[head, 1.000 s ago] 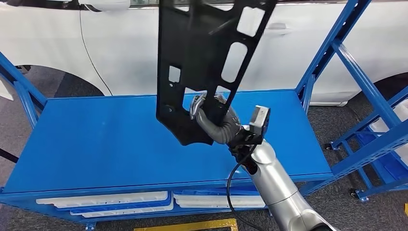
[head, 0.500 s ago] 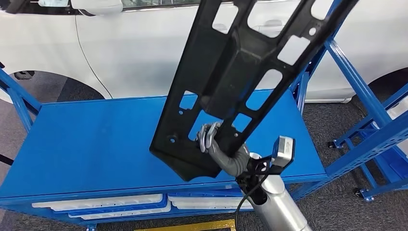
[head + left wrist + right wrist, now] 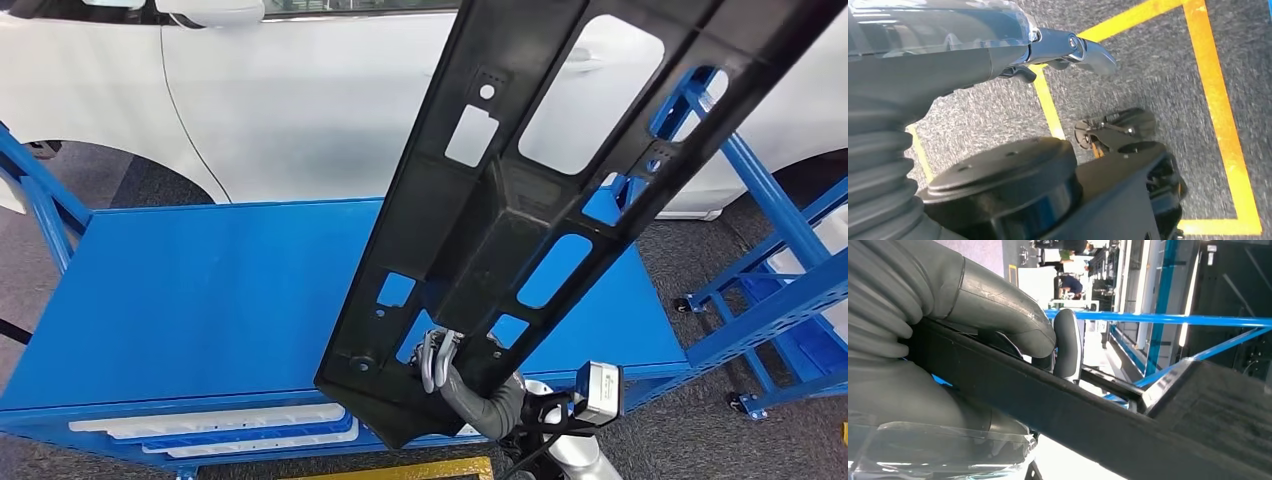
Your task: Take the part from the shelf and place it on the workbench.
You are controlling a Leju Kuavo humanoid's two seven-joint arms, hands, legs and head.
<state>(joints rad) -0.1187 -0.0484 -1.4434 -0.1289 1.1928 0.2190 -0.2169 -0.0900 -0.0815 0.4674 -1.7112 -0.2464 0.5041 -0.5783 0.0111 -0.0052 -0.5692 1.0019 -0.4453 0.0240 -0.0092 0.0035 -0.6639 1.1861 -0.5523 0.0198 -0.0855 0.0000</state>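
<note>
I note my right hand [image 3: 462, 385], fingers clamped on the black part [image 3: 520, 200], has drawn back toward lower centre, tilting it rightward above the blue table [image 3: 200, 290] (left hand [image 3: 938, 70] grip indeterminate): placement still pending.

Head cam high, downward; wrist cams close behind hands.

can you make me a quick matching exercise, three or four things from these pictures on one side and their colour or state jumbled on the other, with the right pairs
Column 1:
1. part
2. workbench
3. car
4. floor lines

Column 2:
A. yellow
B. white, behind the bench
C. black, held tilted by the right hand
D. blue, flat top

Pairs: 1-C, 2-D, 3-B, 4-A
</note>
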